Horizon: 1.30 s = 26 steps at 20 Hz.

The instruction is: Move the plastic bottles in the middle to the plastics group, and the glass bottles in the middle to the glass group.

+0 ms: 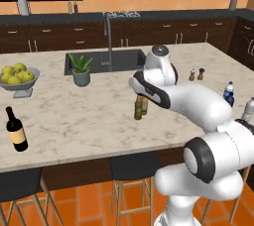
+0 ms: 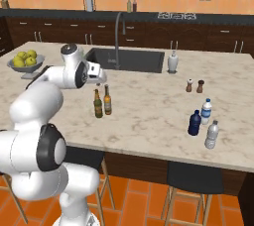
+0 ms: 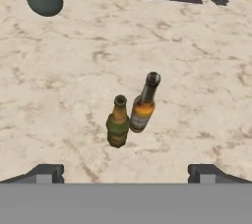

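gripper [image 3: 126, 173] jaws wide open — empty, above green bottle [image 3: 118, 123] and brown bottle [image 3: 143, 105].

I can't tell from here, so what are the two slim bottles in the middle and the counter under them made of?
The green bottle and the brown bottle look like tinted glass: dark, long-necked, beer-style, each with a paper-like label, though the rendering leaves that open. The counter looks like polished pale marble or a similar stone, with beige veining and a smooth surface.
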Available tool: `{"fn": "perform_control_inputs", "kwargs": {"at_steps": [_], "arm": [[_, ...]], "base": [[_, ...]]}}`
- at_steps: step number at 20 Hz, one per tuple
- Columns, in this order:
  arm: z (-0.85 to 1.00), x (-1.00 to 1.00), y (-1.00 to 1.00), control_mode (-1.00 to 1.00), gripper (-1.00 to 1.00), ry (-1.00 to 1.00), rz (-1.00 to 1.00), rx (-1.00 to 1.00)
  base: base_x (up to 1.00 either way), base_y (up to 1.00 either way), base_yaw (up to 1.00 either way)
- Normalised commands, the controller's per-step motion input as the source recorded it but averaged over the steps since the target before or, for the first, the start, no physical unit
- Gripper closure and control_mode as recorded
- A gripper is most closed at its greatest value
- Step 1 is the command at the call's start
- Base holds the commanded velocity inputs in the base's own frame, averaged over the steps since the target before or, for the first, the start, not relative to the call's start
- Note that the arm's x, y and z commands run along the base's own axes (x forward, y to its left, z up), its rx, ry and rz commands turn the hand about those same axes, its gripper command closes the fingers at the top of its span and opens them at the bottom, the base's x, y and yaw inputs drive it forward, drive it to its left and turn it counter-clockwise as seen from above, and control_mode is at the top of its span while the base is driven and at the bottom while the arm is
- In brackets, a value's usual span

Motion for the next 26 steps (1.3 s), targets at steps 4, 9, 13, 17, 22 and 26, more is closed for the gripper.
{"fn": "perform_control_inputs", "kwargs": {"at_steps": [4,9,13,17,22,26], "arm": [[-0.45,-0.04,0.25,-1.0,-1.0,0.0,-0.05,0.02],[-0.28,0.16,0.0,-1.0,-1.0,0.0,0.0,0.0],[-0.37,0.24,0.0,-1.0,-1.0,0.0,0.0,0.0],[-0.33,0.13,0.0,-1.0,-1.0,0.01,0.0,0.03],[-0.16,0.15,0.0,-1.0,-1.0,0.08,0.0,0.07],[-0.13,0.2,-0.11,-1.0,-1.0,0.07,0.0,0.03]], "base": [[0.0,0.0,0.0],[0.0,0.0,0.0],[0.0,0.0,0.0],[0.0,0.0,0.0],[0.0,0.0,0.0],[0.0,0.0,0.0]]}}
